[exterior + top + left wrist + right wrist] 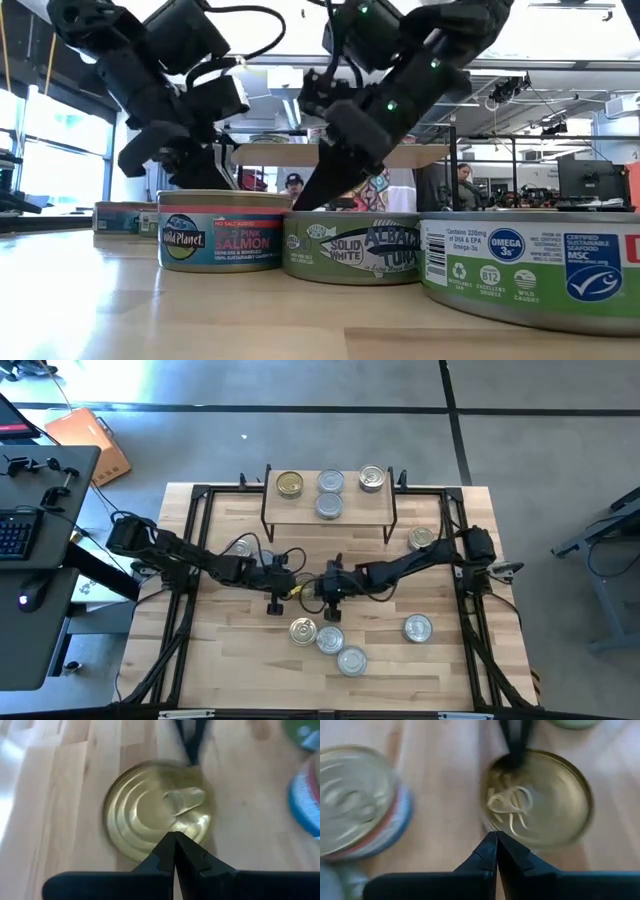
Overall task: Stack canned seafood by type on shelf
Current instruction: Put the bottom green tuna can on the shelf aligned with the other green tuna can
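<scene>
A gold-lidded tin (303, 630) stands on the table between my two grippers. It also shows in the left wrist view (155, 805) and the right wrist view (540, 800). My left gripper (275, 603) is shut, its tips (175, 837) at the tin's rim. My right gripper (333, 605) is shut, its tips (496, 836) at the opposite rim. The shelf (360, 510) at the far edge carries one gold tin (289, 484) and three silver tins (329, 506). Two silver tins (329, 641) (351, 660) stand beside the gold tin. My left gripper's shut tips stand over the gold tin's rim (165, 840), slanting down from the table's left. Whether they touch it I cannot tell. My right gripper's shut tips stand at the tin's rim (487, 827), slanting down from the table's right. Whether they touch I cannot tell.
More silver tins stand at the right (418, 628) and far right (421, 539). In the low view a salmon-labelled tin (222, 230), a tuna-labelled tin (350, 245) and a large near tin (530, 270) stand in a row. Black frame rails (190, 560) run along the table's sides.
</scene>
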`<state>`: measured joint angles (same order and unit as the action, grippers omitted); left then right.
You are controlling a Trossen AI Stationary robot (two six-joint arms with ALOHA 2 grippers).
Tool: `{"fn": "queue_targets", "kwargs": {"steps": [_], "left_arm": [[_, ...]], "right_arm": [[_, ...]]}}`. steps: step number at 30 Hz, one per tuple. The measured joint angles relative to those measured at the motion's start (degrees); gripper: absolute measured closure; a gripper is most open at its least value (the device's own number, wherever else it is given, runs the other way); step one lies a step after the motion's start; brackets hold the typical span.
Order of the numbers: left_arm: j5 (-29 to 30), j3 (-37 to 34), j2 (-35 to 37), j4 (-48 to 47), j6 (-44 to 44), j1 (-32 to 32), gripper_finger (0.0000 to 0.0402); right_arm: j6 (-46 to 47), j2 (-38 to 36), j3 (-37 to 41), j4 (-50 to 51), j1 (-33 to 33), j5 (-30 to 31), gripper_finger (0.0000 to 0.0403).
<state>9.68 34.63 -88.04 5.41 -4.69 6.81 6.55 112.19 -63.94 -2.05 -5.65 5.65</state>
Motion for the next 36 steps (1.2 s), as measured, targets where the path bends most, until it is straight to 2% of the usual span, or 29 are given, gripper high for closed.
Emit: {"fn": "queue_targets", "kwargs": {"steps": [5,10,15,20,24,29,32,36], "left_arm": [[-0.19,-0.04,3.89,0.40,-0.27,1.35,0.0402],[2.80,-0.04,6.73,0.43,-0.54,2.07,0.0402],[3.77,-0.03,5.89,0.48,-3.08,2.27,0.0395],[4.37,-0.04,2.32,0.62,-9.73,3.04,0.0342],[10.08,-0.04,-2.08,3.09,-16.84,3.94,0.0283],[16.30,-0.03,-6.85,5.19,-18.35,4.13,0.0238],[17.87,0.21,-9.06,6.31,-18.36,4.16,0.0245],[18.81,0.31,-11.03,6.66,-18.32,4.16,0.0296]], "right_arm": [[2.44,0.01,0.07,2.40,1.68,7.56,0.0399],[2.40,-2.74,0.00,4.26,1.86,8.31,0.0399],[2.47,-3.13,0.00,4.52,1.37,8.27,0.0399],[3.76,-2.15,0.04,4.53,0.76,7.59,0.0399],[3.64,-2.19,0.04,3.20,0.60,7.51,0.0399],[3.50,-2.21,0.04,2.16,0.61,7.45,0.0399],[3.50,-2.21,0.04,2.03,0.61,7.47,0.0399],[3.50,-2.21,0.04,2.04,0.60,7.45,0.0399]]}}
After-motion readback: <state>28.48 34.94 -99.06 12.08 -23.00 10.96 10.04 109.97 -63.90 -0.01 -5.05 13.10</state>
